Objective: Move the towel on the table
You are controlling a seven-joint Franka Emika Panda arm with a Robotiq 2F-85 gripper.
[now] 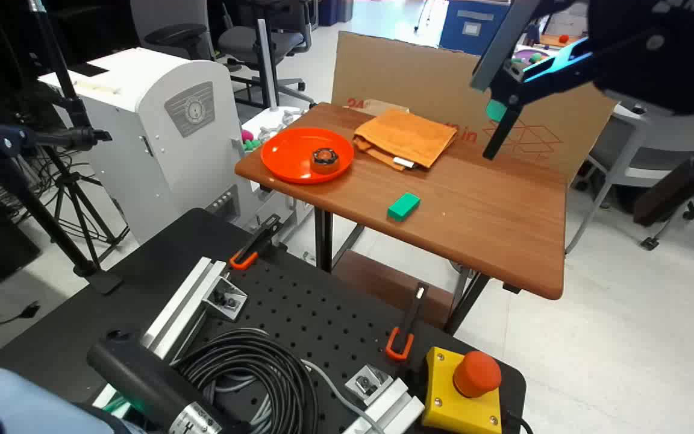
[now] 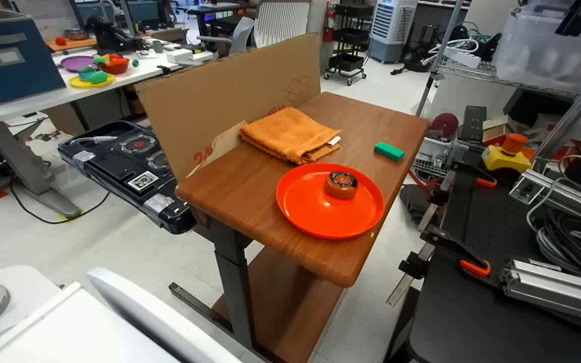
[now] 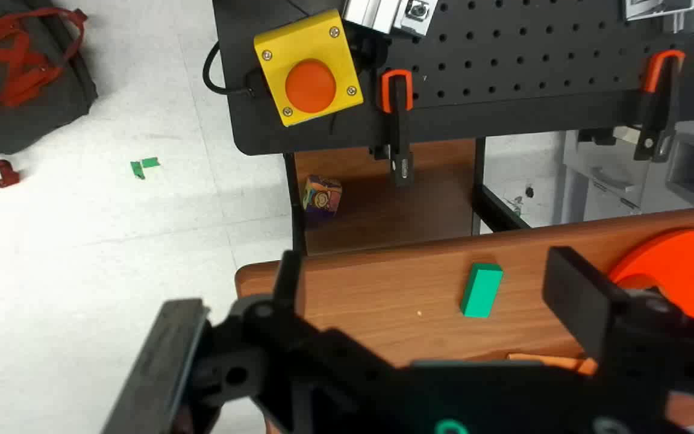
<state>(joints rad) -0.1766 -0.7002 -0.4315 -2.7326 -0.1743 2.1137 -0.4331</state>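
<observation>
The towel point(image 1: 407, 135) is a folded orange cloth lying flat on the wooden table point(image 1: 503, 211), beside the cardboard. It also lies on the table point(image 2: 250, 194) in an exterior view point(image 2: 288, 133). In the wrist view only a thin edge of the towel point(image 3: 546, 360) shows; my gripper hides the rest. My gripper point(image 1: 579, 175) is raised above the table, at the end away from the red plate. It is open and empty, its fingers wide apart in the wrist view point(image 3: 428, 283). The towel is apart from the gripper.
A red-orange plate point(image 1: 287, 160) holding a small round brown object point(image 1: 325, 160) stands next to the towel. A green block point(image 1: 404, 207) lies near the table's front edge. A cardboard sheet point(image 2: 270, 70) stands along the back. A black platform point(image 1: 299, 301) carries cables and an emergency stop point(image 1: 464, 389).
</observation>
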